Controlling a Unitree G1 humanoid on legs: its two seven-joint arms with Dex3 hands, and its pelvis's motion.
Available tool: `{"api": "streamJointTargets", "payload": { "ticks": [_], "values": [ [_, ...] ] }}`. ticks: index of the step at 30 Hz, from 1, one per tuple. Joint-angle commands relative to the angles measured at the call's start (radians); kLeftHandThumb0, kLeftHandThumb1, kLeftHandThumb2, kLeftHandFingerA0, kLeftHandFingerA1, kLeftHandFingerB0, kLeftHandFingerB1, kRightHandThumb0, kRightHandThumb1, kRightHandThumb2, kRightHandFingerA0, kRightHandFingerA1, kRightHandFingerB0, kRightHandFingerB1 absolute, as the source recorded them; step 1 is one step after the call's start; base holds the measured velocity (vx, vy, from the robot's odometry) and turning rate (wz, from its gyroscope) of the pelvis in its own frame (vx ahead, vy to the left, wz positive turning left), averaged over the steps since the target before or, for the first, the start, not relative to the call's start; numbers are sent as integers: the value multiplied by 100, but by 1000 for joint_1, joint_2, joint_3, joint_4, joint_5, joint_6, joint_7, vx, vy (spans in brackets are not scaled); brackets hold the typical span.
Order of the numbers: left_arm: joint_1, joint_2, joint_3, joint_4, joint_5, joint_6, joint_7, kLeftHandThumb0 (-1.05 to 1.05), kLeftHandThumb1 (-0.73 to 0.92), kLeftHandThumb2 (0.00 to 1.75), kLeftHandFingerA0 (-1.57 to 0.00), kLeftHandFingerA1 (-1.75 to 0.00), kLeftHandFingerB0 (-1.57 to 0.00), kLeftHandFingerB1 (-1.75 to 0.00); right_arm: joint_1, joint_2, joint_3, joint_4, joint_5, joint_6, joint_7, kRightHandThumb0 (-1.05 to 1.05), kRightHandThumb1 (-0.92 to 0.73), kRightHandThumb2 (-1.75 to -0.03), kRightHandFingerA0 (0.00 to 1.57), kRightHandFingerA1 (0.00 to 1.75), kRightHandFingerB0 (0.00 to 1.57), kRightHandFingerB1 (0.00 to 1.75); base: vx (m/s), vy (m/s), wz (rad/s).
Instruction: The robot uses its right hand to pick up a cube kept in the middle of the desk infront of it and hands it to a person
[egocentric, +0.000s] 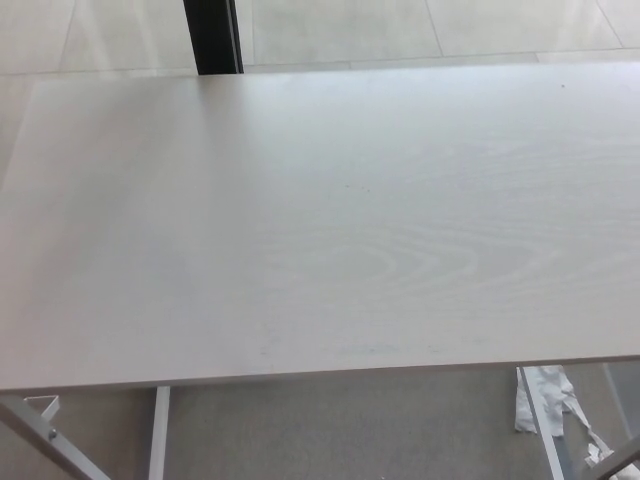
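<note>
Where the pale wood-grain desk top (320, 220) fills the frame | white metal legs (158, 432) lower left | crumpled white paper (545, 395) lower right | dark post (212, 35) upper left | neither hand shows, fingers' state untellable.

Setting: indoor room, office or lab type; cannot be fixed more closely.
Work surface: pale wood-grain desk (320, 220) filling most of the head view, plain laminate top with a thin edge.
Frame: white metal legs (158, 432) under the near edge, at 7 o'clock.
Floor: large light tiles (340, 25) beyond the far edge, at 12 o'clock.
Upright: black post (212, 35) at 11 o'clock, behind the desk.
Litter: crumpled white paper (545, 398) on the floor at 5 o'clock.
</note>
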Motion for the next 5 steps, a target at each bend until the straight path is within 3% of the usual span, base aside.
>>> {"api": "streamJointTargets", "payload": {
  "ticks": [1,2,3,5],
  "values": [
    [10,35,16,13,-16,26,23,-80,65,104,-63,-62,-42,-56,61,-62,125,163,82,65,38,-51,-48,-93,70,81,43,62,0,0,0],
    [9,33,13,15,-11,26,26,-81,65,104,-63,-61,-42,-55,70,-77,168,184,80,49,41,-55,-61,-58,69,76,55,55,0,0,0],
    [8,32,5,15,-2,25,35,-82,65,104,-64,-61,-42,-55,83,-93,225,198,63,32,84,-56,-62,-59,75,89,51,52,0,0,0],
    [10,36,5,16,-2,26,32,-82,66,105,-63,-61,-41,-54,86,-101,254,209,72,26,100,-56,-64,-57,72,81,49,49,0,0,0]
  ]
}}
